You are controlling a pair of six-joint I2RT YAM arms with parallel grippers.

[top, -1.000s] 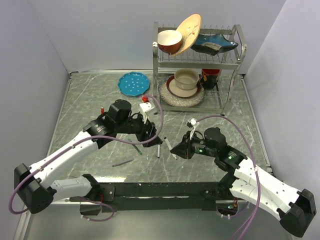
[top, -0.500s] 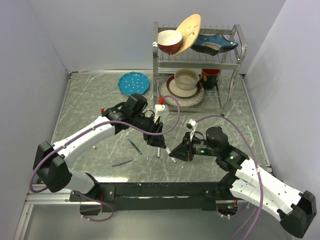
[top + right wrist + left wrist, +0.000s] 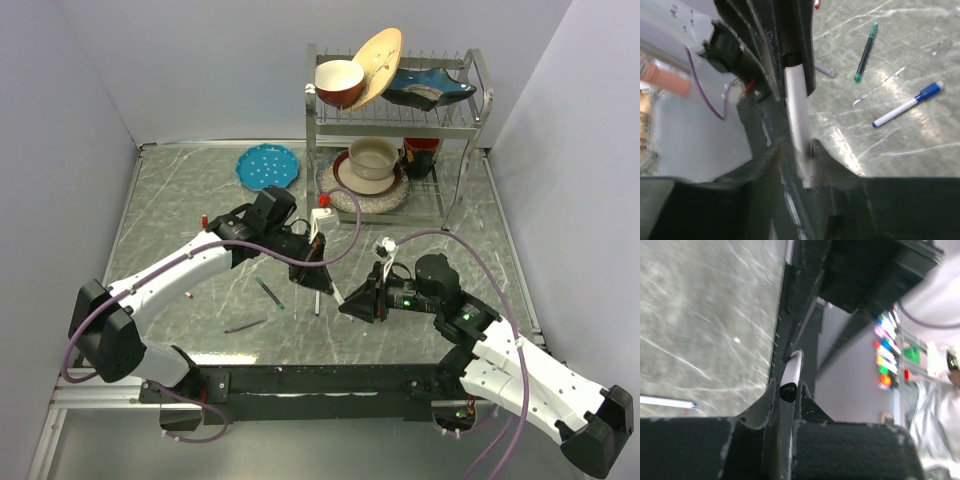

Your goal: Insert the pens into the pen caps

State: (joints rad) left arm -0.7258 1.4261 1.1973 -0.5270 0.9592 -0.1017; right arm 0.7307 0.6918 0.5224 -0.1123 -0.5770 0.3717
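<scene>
A white-barrelled pen (image 3: 335, 294) is spanned between both grippers above the table. My left gripper (image 3: 322, 282) is shut on its black end (image 3: 788, 390), and the white barrel runs away from the jaws. My right gripper (image 3: 796, 147) has its fingers loosely round the other end of the barrel (image 3: 796, 100), with a little slack showing. On the table lie a dark green pen (image 3: 268, 292) (image 3: 866, 50), a white pen with a blue end (image 3: 907, 105) (image 3: 665, 401), a thin dark stick (image 3: 245, 325) and a small red cap (image 3: 203, 218).
A metal dish rack (image 3: 462, 125) with bowls and plates stands at the back right, with a large speckled plate on its lower level. A blue plate (image 3: 268, 165) lies at the back centre. The arms' base rail (image 3: 320, 380) runs along the near edge.
My left arm has swung right to the pen in the right gripper and has shut on its black end. The right jaws have eased apart a little.
</scene>
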